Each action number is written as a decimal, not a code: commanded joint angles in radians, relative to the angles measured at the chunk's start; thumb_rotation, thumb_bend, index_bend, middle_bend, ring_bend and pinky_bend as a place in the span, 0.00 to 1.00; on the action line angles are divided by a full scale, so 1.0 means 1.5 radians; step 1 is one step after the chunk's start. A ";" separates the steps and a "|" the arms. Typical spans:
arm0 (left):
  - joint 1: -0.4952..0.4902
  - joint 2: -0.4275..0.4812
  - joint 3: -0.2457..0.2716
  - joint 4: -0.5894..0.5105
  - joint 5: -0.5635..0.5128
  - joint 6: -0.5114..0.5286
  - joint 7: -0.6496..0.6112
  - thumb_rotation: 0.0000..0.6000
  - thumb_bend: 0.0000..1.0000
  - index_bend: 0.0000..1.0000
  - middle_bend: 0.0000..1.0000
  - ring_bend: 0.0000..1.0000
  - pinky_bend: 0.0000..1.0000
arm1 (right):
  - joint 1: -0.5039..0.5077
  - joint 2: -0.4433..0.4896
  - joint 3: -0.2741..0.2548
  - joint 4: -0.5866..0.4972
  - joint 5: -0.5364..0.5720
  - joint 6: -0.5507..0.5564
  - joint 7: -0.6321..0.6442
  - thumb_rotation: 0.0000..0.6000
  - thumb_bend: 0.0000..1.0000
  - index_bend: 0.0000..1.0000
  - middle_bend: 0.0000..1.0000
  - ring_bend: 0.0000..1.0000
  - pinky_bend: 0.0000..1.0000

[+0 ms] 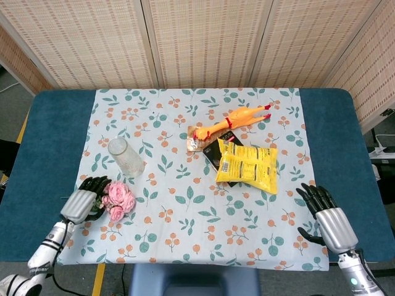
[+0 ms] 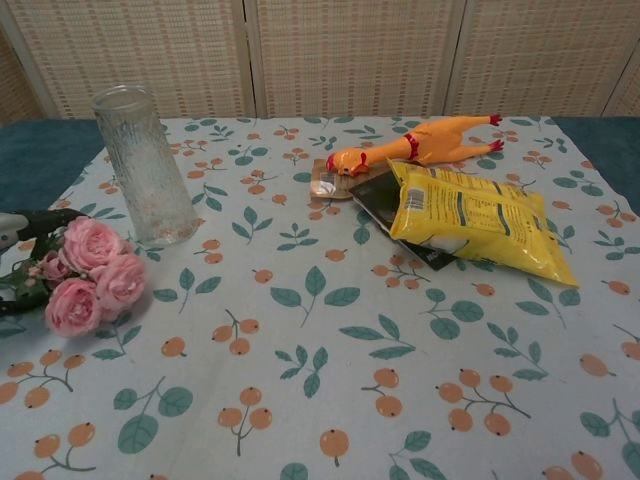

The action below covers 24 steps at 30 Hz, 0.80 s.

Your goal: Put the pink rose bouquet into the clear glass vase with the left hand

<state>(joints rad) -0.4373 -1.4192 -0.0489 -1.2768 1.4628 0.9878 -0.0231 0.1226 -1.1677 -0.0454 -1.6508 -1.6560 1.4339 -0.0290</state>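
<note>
The pink rose bouquet lies on the floral cloth at the front left, blooms to the right and stems to the left. The clear glass vase stands upright just behind it. My left hand is at the bouquet's leafy stem end. In the chest view the bouquet has dark fingers above its leaves and below them, still apart. The vase stands close behind. My right hand hovers at the front right with fingers spread and nothing in it.
A rubber chicken, a yellow snack bag on a black packet, and a small wrapper lie mid-table, right of the vase. The blue table shows beyond the cloth edge.
</note>
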 commanded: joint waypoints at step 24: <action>-0.036 -0.071 -0.020 0.013 -0.096 0.007 0.223 1.00 0.46 0.52 0.53 0.20 0.08 | 0.008 -0.002 -0.003 0.000 0.005 -0.024 -0.005 1.00 0.14 0.00 0.00 0.00 0.00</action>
<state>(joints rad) -0.4971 -1.5093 -0.0717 -1.2703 1.3372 0.9810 0.2886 0.1342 -1.1711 -0.0499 -1.6515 -1.6485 1.3978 -0.0360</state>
